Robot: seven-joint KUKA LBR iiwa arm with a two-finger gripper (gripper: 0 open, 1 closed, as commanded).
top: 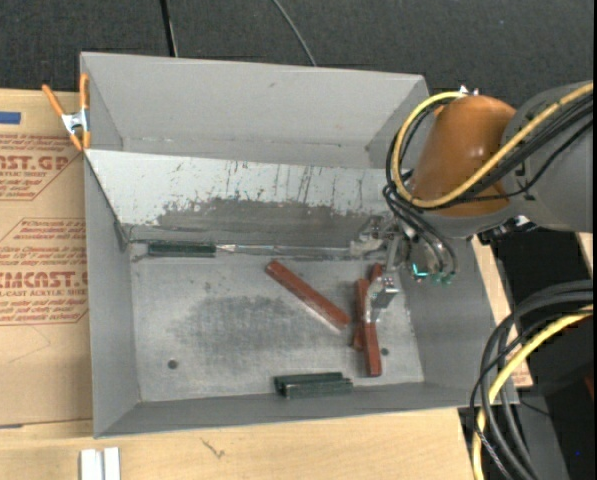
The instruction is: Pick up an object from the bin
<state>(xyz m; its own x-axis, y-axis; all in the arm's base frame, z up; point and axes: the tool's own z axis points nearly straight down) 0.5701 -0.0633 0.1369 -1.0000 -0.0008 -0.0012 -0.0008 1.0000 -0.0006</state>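
My gripper [381, 290] is low at the right side of the bin, its metal fingers pointing down over the upper end of a reddish-brown stick [368, 340] that lies nearly upright along the right wall. The fingers stand slightly apart around that stick's top end. A second reddish-brown stick [307, 294] lies slanted just to the left, its lower end close to the first stick.
A dark green bar [313, 384] lies by the bin's front wall. Another dark green bar [181, 250] rests at the back left along the rear wall's foot. The arm's orange cover and yellow cables hang over the bin's right rim.
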